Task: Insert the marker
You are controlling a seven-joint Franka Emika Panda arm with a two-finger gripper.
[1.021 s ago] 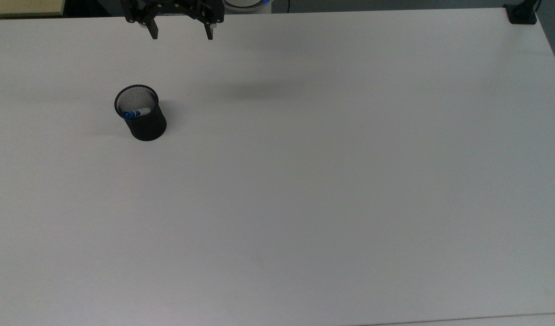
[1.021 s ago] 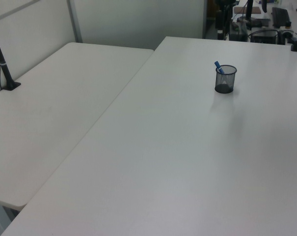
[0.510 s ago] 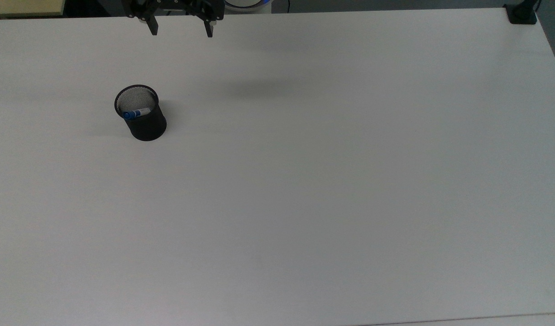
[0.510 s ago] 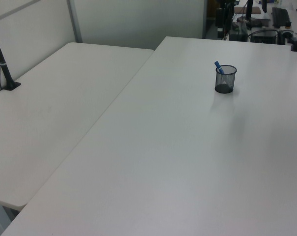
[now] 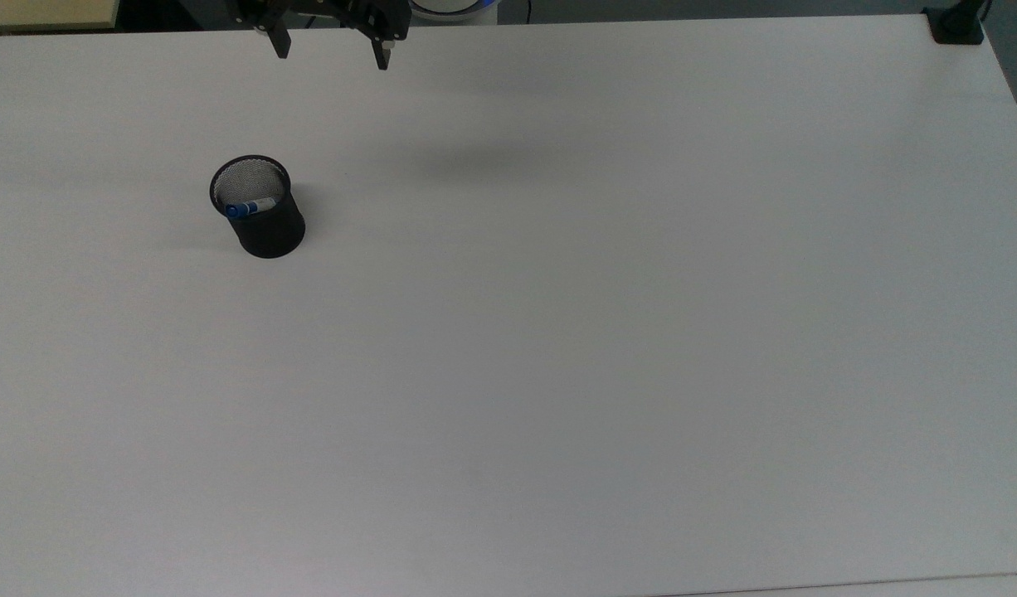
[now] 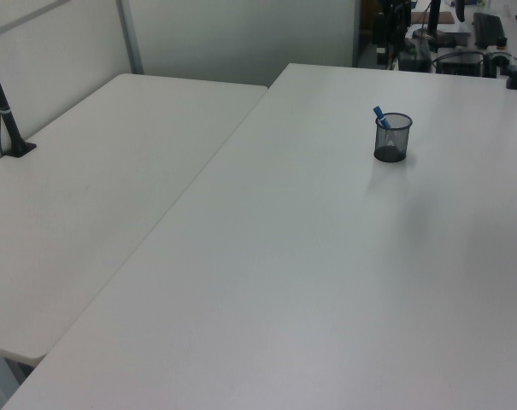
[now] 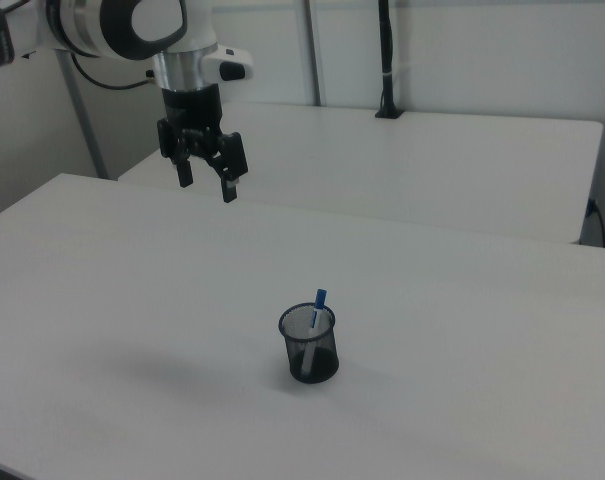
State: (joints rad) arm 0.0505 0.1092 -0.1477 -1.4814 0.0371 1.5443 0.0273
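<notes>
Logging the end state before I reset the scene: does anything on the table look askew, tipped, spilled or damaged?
Nothing stands out. The black mesh cup stands upright on the white table, and the marker leans inside it with its blue end above the rim. The gripper hangs open and empty, well above the table and apart from the cup.

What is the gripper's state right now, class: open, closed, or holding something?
Gripper: open, holding nothing, raised above the table; the marker stands in the mesh cup.
</notes>
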